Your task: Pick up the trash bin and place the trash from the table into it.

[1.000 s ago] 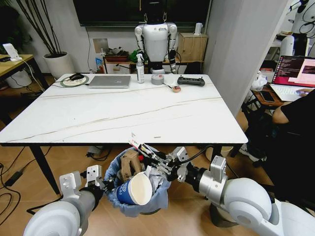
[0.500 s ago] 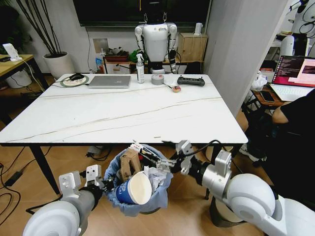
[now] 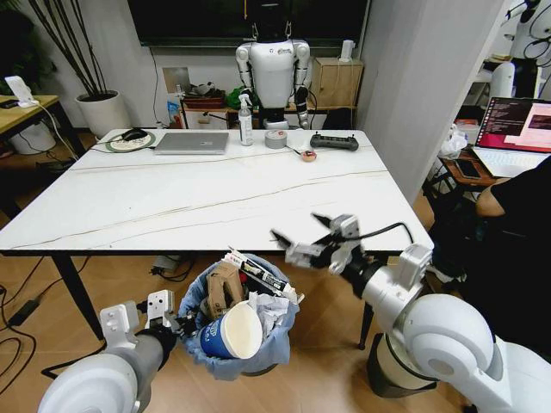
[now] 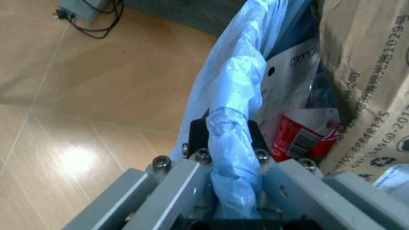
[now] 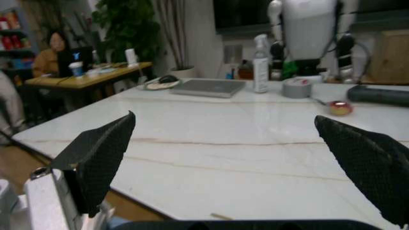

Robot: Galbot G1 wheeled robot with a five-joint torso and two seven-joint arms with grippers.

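Since a second ago we have lifted our right gripper (image 3: 303, 233), fingers spread and empty, above the counter (image 3: 172, 202) edge, while our left gripper (image 4: 227, 143) pinches the trash bin (image 3: 244, 354) rim, holding it below for trash.

So the trash bin (image 3: 244, 323) sits below the counter (image 3: 215, 202), just in front of its near edge, a bit left of centre. Inside it: a paper cup (image 3: 229, 332) lying at the front, a cardboard box (image 3: 225, 288) behind that, and crumpled paper (image 3: 274, 308) to the right. The left claw (image 3: 176, 324) is at the bin's left rim, clamped on the bag edge (wrist view shows the bag (image 4: 233, 143) running right between the fingers). The right claw (image 3: 301, 237) hangs above the counter's near edge, right of the bin, spread wide. Along the far edge of the counter: a laptop (image 3: 191, 142), then a spray bottle (image 3: 246, 121), a tape roll (image 3: 275, 138), left to right.
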